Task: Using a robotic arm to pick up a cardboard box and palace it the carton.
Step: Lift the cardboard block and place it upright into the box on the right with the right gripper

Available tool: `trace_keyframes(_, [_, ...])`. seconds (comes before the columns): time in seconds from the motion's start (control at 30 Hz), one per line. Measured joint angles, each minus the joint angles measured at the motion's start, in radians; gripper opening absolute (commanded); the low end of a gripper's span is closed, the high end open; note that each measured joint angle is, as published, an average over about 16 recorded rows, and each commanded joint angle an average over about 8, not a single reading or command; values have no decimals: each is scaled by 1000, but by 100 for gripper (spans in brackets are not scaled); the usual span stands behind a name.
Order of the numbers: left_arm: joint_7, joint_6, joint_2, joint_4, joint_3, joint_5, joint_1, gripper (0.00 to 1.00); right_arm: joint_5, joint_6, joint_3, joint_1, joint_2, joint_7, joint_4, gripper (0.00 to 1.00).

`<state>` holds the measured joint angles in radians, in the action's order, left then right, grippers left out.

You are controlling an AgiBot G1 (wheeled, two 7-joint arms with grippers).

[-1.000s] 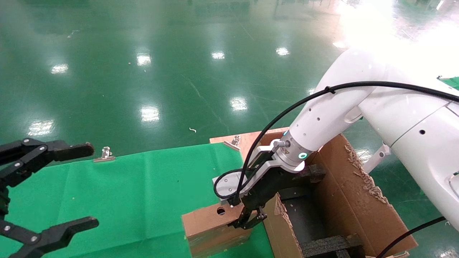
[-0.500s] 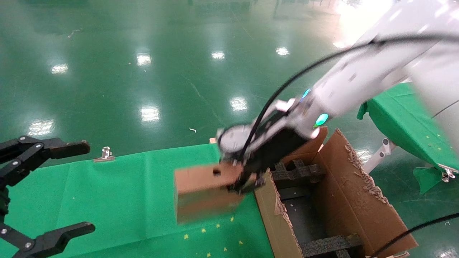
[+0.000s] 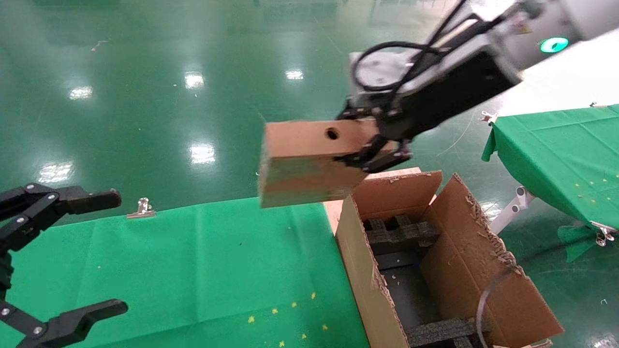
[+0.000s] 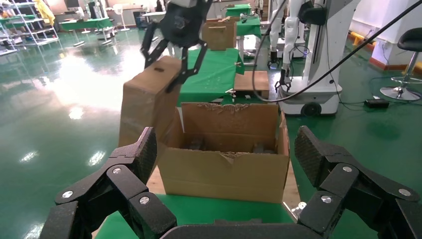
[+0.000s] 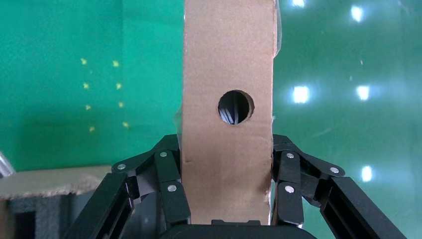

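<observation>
Nearest me, my left gripper point(image 3: 63, 256) hung open at the table's point(image 3: 193, 270) left edge, its wrist cut off by the frame. Off the table's right edge stood the carton point(image 3: 483, 270), flaps ragged, black foam point(image 3: 401, 234) showing inside; its near corner ran out of view. Above its far end, off the table's far right corner, my right gripper point(image 3: 372, 140) clamped the box point(image 3: 304, 162) by one end, clear of the cloth. Most of the arm point(image 3: 464, 63) was blurred and cropped.

Right hand point(image 3: 370, 145) raised, clamped; left hand point(image 3: 72, 256) spread, parked low.
</observation>
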<state>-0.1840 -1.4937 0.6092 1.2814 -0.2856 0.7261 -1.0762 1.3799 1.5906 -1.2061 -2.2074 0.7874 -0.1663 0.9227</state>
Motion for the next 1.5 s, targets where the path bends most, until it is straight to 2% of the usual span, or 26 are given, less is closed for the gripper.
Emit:
trace_keyframes(0.37, [0,0,0,0,-1,-1,0,100,20,-5,-137,-101,-285,-98,118,0])
trace_keyframes(0.53, [1,0,0,0,-1,-1,0,100,36,-11,-187,-117,-416,-158,202,0])
trace_keyframes(0.7, [1,1,-1,0,-1,-1,0,100,42,-21,-225,-116,-514,-211,276,0])
trace_keyframes(0.83, [1,1,-1,0,-1,-1,0,100,41,-30,-242,-111,-559,-239,315,0])
trace_keyframes(1.13, [1,1,-1,-1,-2,-1,0,100,33,-63,-255,-97,-589,-294,344,0])
trace_keyframes(1.3, [1,1,-1,-1,-2,-1,0,100,42,-124,-268,-71,-608,-405,366,0])
trace_keyframes(1.5, [1,1,-1,-1,-2,-1,0,100,61,-223,-298,-24,-639,-604,403,0])
